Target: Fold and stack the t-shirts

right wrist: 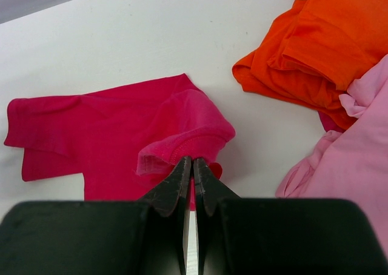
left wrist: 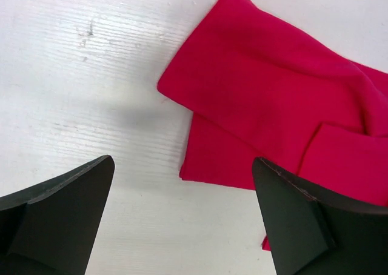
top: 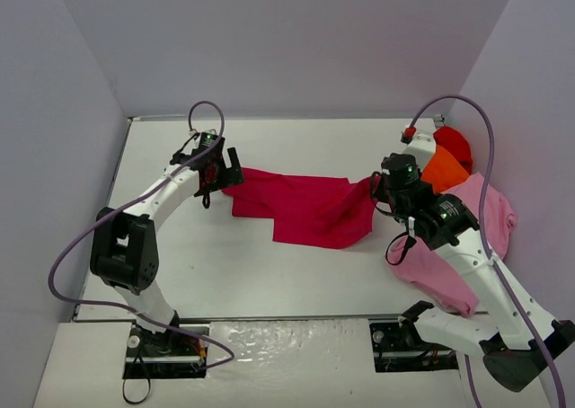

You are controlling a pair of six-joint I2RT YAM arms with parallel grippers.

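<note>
The crimson t-shirt (top: 305, 210) lies partly folded across the middle of the table, and its left end (left wrist: 273, 87) shows in the left wrist view. My left gripper (top: 226, 176) hangs open over that left end, fingers (left wrist: 60, 214) wide apart and holding nothing. At the shirt's right end my right gripper (top: 375, 187) is shut on a raised fold of hem (right wrist: 193, 161). A heap of t-shirts sits at the right: an orange one (top: 445, 170) (right wrist: 315, 39), a light pink one (top: 467, 233) (right wrist: 357, 154) and a bright red one (top: 452, 143) behind.
Grey walls close in the white table (top: 269, 273) at the back and on both sides. The right arm reaches over the pink shirt. Purple cables (top: 485, 156) loop above both arms.
</note>
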